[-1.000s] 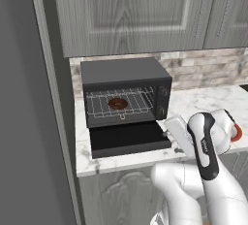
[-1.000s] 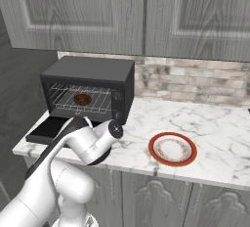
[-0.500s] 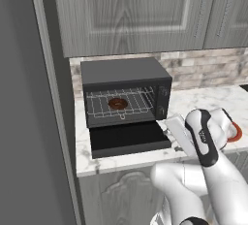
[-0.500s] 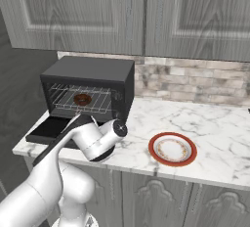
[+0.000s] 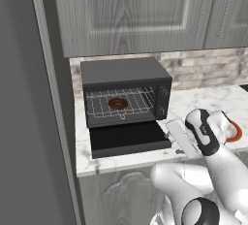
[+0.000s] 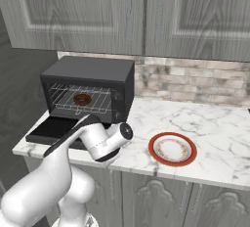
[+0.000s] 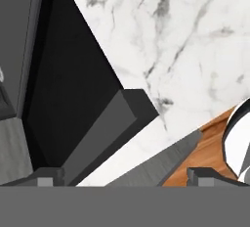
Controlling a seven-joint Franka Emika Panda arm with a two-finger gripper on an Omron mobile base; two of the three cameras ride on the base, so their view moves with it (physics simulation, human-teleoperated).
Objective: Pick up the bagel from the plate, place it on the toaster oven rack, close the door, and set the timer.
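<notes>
The bagel (image 5: 117,104) (image 6: 82,99) lies on the toaster oven rack (image 5: 140,105) (image 6: 100,104) inside the black oven. The door (image 5: 128,139) (image 6: 49,129) (image 7: 68,84) hangs open, flat over the counter's front. My gripper (image 7: 126,179) (image 5: 180,139) is open and empty. It points down just right of the door's front right corner, near the counter edge. The plate (image 6: 173,163) (image 5: 236,133), white with a red-orange rim, sits bare on the counter to the right, partly behind my arm in the left base view.
The marble counter (image 6: 215,123) (image 7: 171,35) runs right from the oven to a brick backsplash (image 6: 195,81). Grey upper cabinets (image 5: 131,10) hang above the oven. A tall dark panel (image 5: 29,122) stands left of the counter. Wooden floor (image 7: 205,162) lies below the counter edge.
My wrist has shifted slightly to the right and up beside the open door. The bagel, rack, door and plate have not moved, and the jaws stay open.
</notes>
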